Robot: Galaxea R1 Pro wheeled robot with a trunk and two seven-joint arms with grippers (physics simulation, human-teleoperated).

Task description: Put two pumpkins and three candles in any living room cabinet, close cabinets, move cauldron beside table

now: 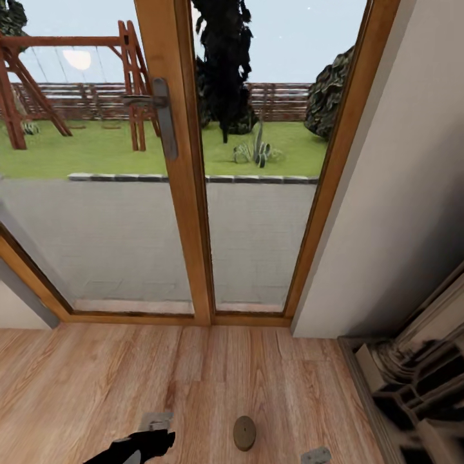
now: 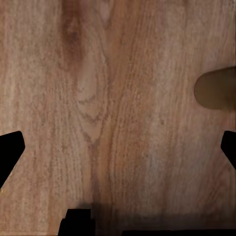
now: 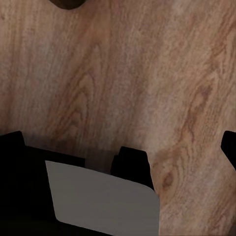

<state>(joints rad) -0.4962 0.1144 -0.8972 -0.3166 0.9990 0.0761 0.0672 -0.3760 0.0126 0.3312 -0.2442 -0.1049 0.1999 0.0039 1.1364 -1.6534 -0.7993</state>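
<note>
I face a glass door (image 1: 167, 161) with a wooden frame and a grey handle (image 1: 164, 119); lawn and a swing frame (image 1: 71, 84) lie beyond it. No pumpkin or cabinet is before me, so I cannot tell where they are. A small brown candle (image 1: 244, 432) lies on the wood floor (image 1: 258, 367) between my arms. My left gripper (image 2: 118, 147) and right gripper (image 3: 123, 142) both hang spread wide over bare floor, holding nothing. An ornate fireplace surround (image 1: 419, 380) stands at my right.

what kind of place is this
Probably a room of a house, at glass patio doors onto a back garden. Signs: the wood plank floor indoors, the lawn with a wooden swing frame outside, and a carved fireplace surround at the right.
</note>
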